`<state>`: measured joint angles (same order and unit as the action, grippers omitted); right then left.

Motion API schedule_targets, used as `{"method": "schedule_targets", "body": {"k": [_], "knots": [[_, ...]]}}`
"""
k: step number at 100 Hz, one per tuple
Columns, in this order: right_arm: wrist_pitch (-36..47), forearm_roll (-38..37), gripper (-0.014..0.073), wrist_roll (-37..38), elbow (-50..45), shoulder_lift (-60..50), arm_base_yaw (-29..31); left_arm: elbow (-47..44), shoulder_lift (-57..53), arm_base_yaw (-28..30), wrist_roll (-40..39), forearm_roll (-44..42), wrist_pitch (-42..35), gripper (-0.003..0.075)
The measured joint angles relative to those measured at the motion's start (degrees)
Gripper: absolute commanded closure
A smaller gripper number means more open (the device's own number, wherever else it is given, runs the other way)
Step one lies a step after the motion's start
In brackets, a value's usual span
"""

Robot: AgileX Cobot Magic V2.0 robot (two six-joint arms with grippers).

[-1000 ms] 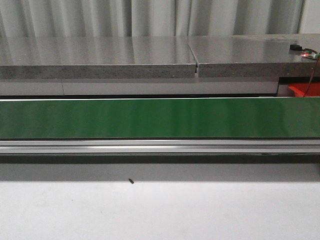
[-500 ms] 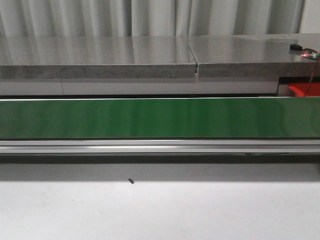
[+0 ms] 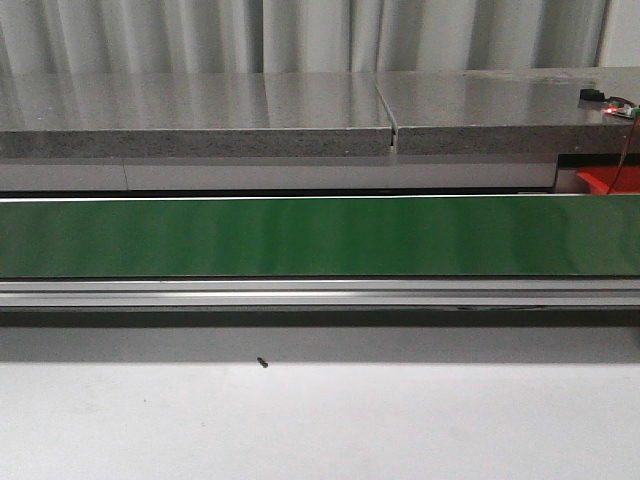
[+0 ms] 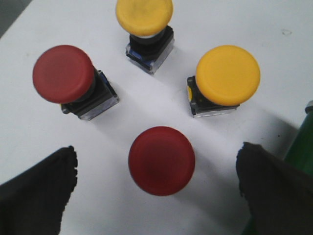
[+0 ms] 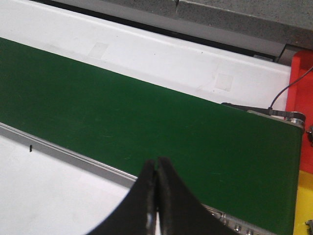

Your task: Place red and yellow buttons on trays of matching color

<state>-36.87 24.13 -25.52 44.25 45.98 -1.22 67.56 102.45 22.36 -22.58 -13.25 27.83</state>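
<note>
Front view: only the green belt (image 3: 320,236), the grey slabs (image 3: 200,115) behind it and bare white tabletop (image 3: 320,420) in front. No buttons, no hands visible. A sliver of red tray (image 3: 603,181) shows past the belt's right end, behind it.

Left wrist view: left hand (image 4: 156,176) is wide open, empty, one dark fingertip (image 4: 36,188) each side of the near red button (image 4: 161,160), neither touching it. That button sits between the fingers on the tabletop. Beyond it: a second red button (image 4: 63,73), and two yellow buttons (image 4: 228,75) (image 4: 144,15), all standing cap-up, apart from one another. A green edge shows by one fingertip, likely the belt.

Handling, judged: rigid plastic mushroom pushbuttons, light, not fragile. Caps are smooth and domed, so pads could slide off the rim. The square contact block under the cap looks like a better grip, flat sides, but on the near red one it's hidden under the cap. Likely take: close across the cap's widest line, low enough to catch the rim. Top-heavy, may tip if nudged off-centre.

Right wrist view: right hand (image 5: 155,196) is fully closed, fingers pressed together, holding nothing, above the belt's near rail. Red tray lies past the belt's end; a yellow patch (image 5: 305,203) next to it may be the yellow tray, too cropped to confirm.
</note>
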Motion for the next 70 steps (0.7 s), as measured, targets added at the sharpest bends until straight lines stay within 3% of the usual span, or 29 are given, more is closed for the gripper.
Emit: {"method": "schedule_targets", "body": {"k": [50,62,70], "knots": [[0.0,0.0,0.0702,0.0,0.0,0.0,0.0,2.5,7.5,0.0,0.0,0.0,-2.9,0.0111],[0.0,0.0,0.0702,0.0,0.0,0.0,0.0,2.8,7.9,0.0,0.0,0.0,-3.0,0.0213],[0.0,0.0,0.0702,0.0,0.0,0.0,0.0,2.8,7.9,0.0,0.0,0.0,-3.2,0.0346]]}}
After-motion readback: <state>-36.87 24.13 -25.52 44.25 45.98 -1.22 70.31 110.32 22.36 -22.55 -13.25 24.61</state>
